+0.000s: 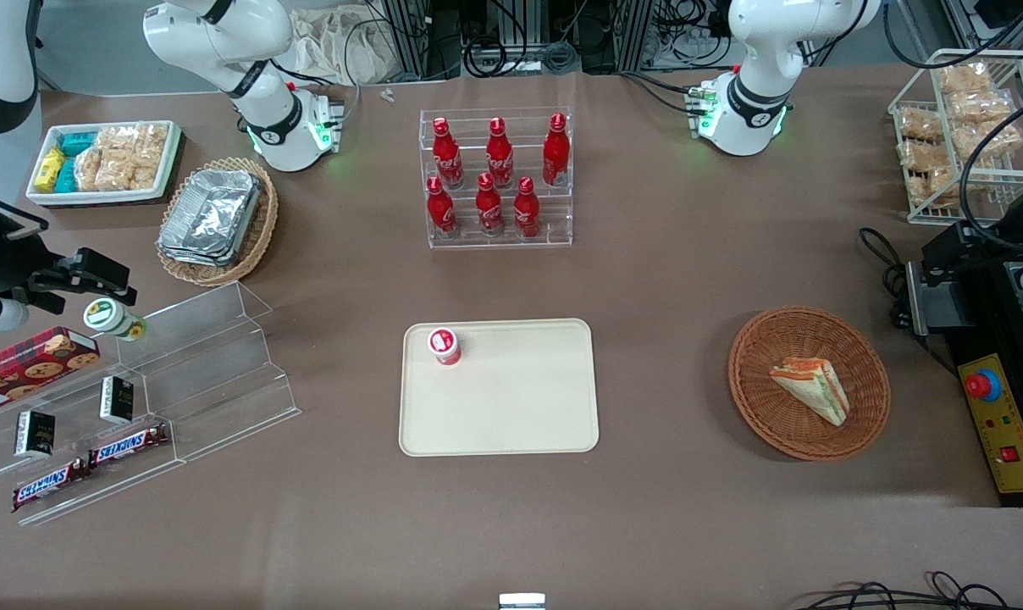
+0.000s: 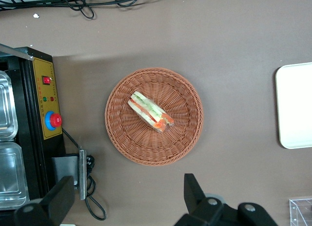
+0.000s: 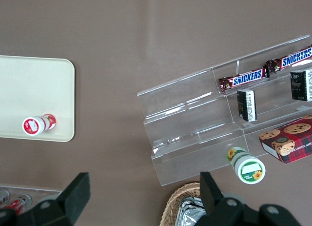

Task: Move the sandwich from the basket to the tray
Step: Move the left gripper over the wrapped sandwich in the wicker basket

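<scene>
item: clear-wrapped triangular wedge sandwich (image 2: 149, 112), in round reddish-brown wicker basket (image 2: 122, 138); probably light, soft, slippery; pinch bread faces gently. left gripper (image 2: 129, 199) spread open above basket, empty.

- This is a robotics laboratory arranged like a small shop counter.
- Two white robot arm bases (image 1: 744, 106) are fixed on a brown table (image 1: 664, 254), with cables and metal frames near them.
- A yellow control box (image 1: 1004, 424) with a red emergency button stands at the table edge.
- Cola bottles (image 1: 494, 178) stand in a clear acrylic rack, and chocolate bars (image 1: 88, 464) lie on acrylic display steps.
- The gripper (image 2: 126, 201) hangs above the table, its fingers apart.
</scene>
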### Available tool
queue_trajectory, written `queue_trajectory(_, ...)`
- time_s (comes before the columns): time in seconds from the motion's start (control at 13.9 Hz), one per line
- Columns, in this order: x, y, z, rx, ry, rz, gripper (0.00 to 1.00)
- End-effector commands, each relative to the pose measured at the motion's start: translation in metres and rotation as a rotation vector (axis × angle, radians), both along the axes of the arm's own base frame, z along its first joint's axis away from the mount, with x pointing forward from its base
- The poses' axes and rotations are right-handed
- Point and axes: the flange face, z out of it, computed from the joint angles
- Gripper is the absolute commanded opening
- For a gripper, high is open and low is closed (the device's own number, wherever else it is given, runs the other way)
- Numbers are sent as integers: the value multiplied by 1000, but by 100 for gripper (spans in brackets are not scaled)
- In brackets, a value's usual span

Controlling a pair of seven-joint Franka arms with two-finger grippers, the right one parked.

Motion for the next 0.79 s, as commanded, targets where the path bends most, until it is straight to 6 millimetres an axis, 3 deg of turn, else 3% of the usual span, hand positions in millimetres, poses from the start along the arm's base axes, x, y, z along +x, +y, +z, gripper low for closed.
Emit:
queue_trajectory(0.0, -3, -1, 6, 2, 6, 7, 99)
queue_trajectory(0.36, -3, 0, 0, 7, 19, 19, 100)
queue_trajectory(0.72, 2, -1, -25, -2, 57, 24, 100)
